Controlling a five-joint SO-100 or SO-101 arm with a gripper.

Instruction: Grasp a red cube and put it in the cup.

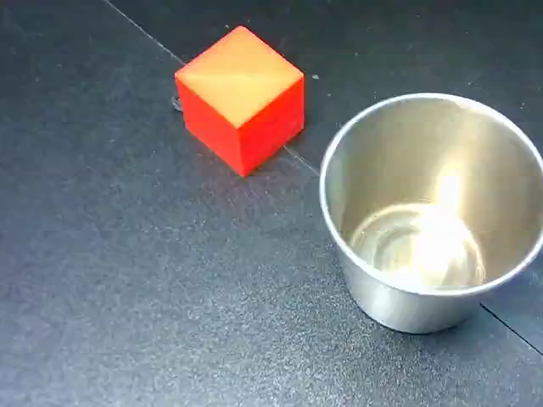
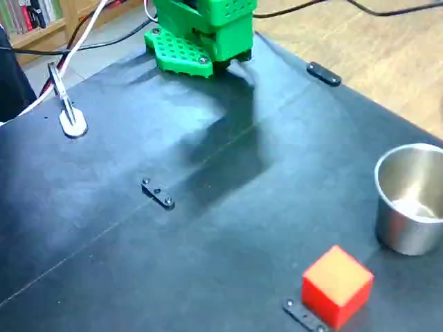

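Red cube [image 1: 241,97] resting on a dark mat [image 1: 127,280], one corner turned toward the camera, its top face lit yellow-orange and its two visible side faces bright red. In both fixed views the cube stands apart from the cup, with bare mat between them. A thin seam [image 1: 144,34] in the mat runs diagonally, passing beneath the cube and on toward the cup.

Cup [image 1: 433,212], shiny silver metal, upright and holding nothing; its inner floor reflects a bright highlight. In the close fixed view it lies to the right of and lower than the cube.

In the wider fixed view the cube [image 2: 337,285] sits near the bottom edge, with the cup [image 2: 410,200] up and to its right at the frame's right border. A small black clip [image 2: 304,316] lies touching or just beside the cube's lower left corner; a second clip [image 2: 158,193] lies mid-mat, and a third [image 2: 324,74] near the mat's far right edge.

Green arm base [image 2: 201,31] at the top of the wider view, well apart from cube and cup, casting a broad shadow across the mat. The gripper is not visible in either view, so its opening and contents cannot be told.

A metal clamp [image 2: 67,111] stands at the left, with cables [image 2: 83,38] behind it. Wooden floor [image 2: 387,48] shows beyond the mat.
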